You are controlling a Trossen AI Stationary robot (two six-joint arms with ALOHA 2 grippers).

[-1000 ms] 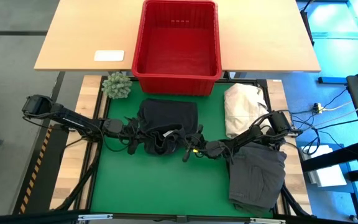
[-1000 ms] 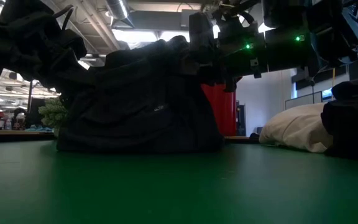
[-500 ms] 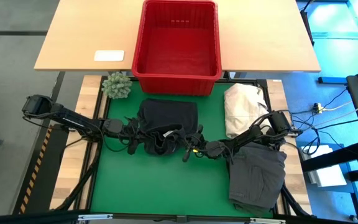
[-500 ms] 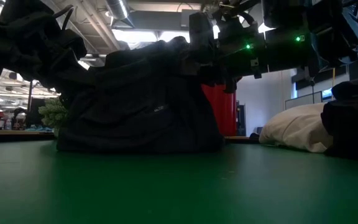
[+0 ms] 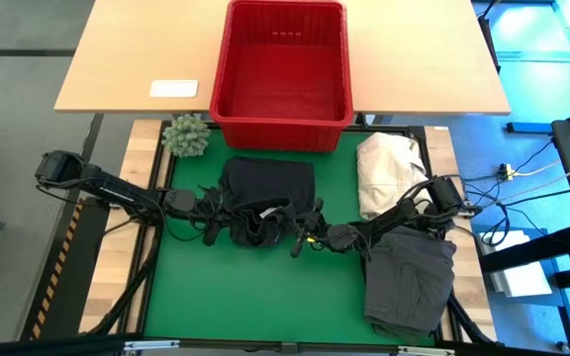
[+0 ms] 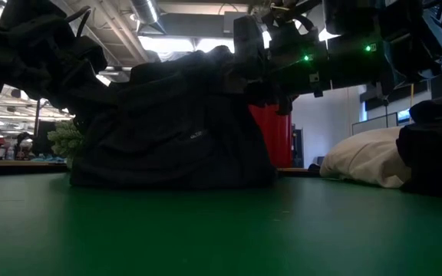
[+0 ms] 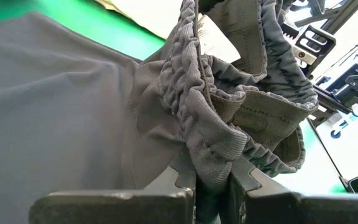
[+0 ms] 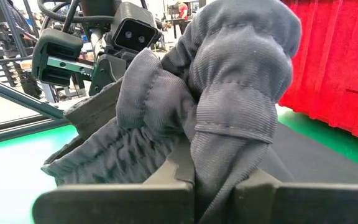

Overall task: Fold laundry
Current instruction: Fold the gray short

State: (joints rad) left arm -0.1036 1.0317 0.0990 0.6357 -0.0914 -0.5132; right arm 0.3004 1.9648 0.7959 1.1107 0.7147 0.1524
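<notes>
A dark garment (image 5: 267, 188) lies at the middle of the green mat (image 5: 216, 287), its far part flat. Its elastic waistband end (image 5: 260, 225) is raised off the mat between my two grippers. My left gripper (image 5: 224, 215) is shut on the waistband's left side, my right gripper (image 5: 303, 233) on its right side. In the low view the garment (image 6: 175, 134) hangs like a curtain, its lower edge on the mat. My left gripper pinches the ribbed elastic waistband (image 7: 215, 163) between its two fingers, coming nearly level from the table's left. The band bunches up beyond the fingers (image 7: 185, 177) and the cloth falls slack from it. My right gripper pinches a bunched fold of the waistband (image 8: 225, 149) between its two fingers, level, from the table's right. The gathered cloth bulges past the fingers (image 8: 180, 167), held above the mat.
A red basket (image 5: 283, 64) stands on the wooden table beyond the mat. A cream-white cloth heap (image 5: 388, 174) and a dark grey garment (image 5: 410, 282) lie on the right. A small green plant (image 5: 186, 135) sits at the far left corner, a white card (image 5: 173, 88) behind it.
</notes>
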